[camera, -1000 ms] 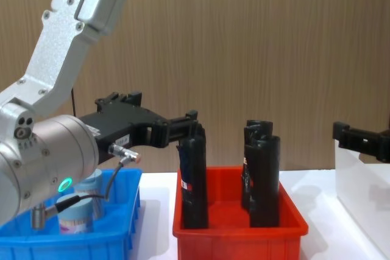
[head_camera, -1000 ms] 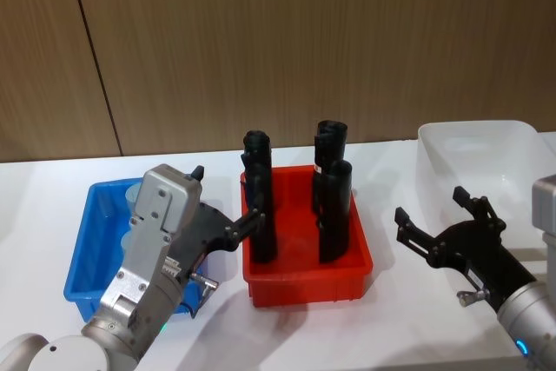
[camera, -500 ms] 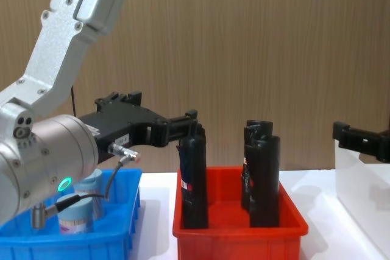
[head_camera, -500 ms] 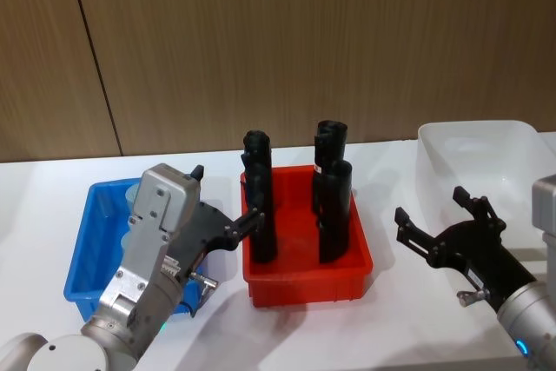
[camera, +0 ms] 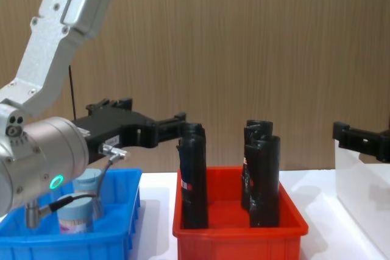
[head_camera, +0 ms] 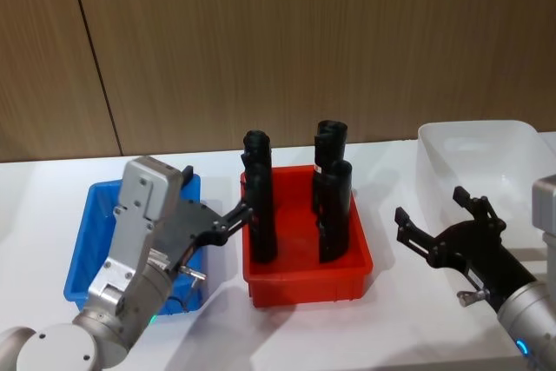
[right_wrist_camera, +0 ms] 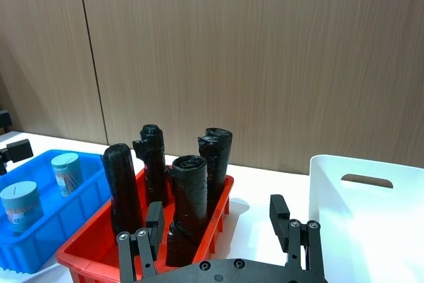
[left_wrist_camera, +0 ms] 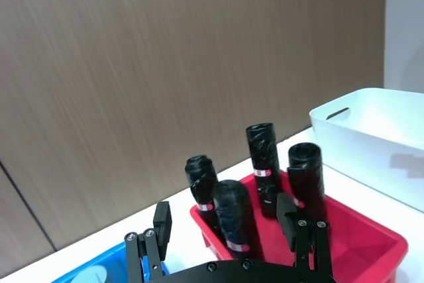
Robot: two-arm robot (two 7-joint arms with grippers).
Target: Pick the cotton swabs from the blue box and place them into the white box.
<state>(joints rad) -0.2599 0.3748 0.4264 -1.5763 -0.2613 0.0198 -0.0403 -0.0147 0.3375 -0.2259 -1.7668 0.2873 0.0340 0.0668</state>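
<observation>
The left gripper (head_camera: 213, 197) hangs spread and empty over the right side of the bright blue open-topped plastic bin (head_camera: 80, 271), a fingertip close to the front-left of 4 upright black rolls (head_camera: 263, 232) in the red plastic bin (head_camera: 304, 288) alongside. The right gripper (head_camera: 430, 206) hovers, spread and empty too, just before the translucent white straight-walled bin (head_camera: 473, 126). 2 clear cylindrical cotton-swab jars (right_wrist_camera: 66, 171) with pale lids stand in the blue bin. Brown wood panelling (head_camera: 347, 41) rises behind.
</observation>
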